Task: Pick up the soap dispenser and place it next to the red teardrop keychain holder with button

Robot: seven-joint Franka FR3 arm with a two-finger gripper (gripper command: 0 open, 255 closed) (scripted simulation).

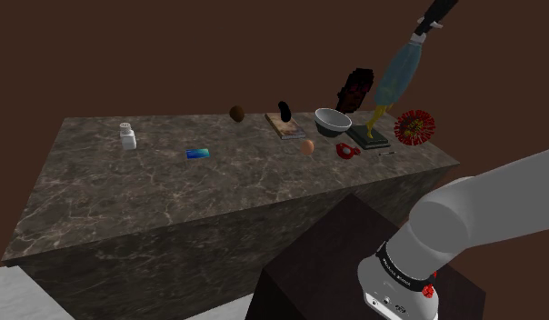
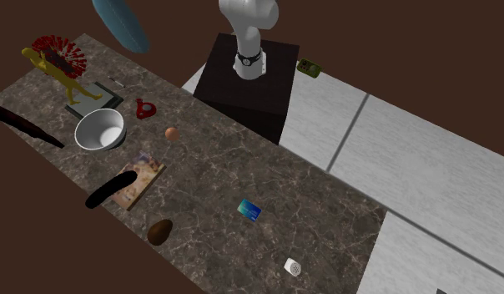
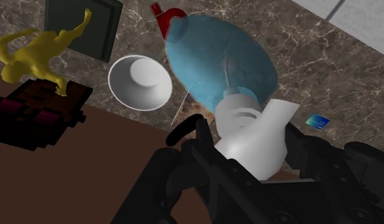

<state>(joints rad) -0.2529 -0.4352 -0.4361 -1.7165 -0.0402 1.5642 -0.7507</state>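
on the shoulder view's left a white shaker (image 1: 127, 136) is standing on the dark marble counter (image 1: 173, 200). going right, a blue card (image 1: 198, 153) is lying flat, then an egg (image 1: 307, 145) and a white bowl (image 1: 333, 122). the red keychain holder (image 1: 347, 151) is lying just beside the bowl, near the yellow figure (image 1: 374, 123). further right the blue soap dispenser (image 1: 400, 73) is hanging tilted in the air, off the counter. the black gripper (image 3: 248, 153) is clasping its white pump between both fingers.

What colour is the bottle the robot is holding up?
The soap dispenser is see-through blue with a white pump; the wrist view shows it best.
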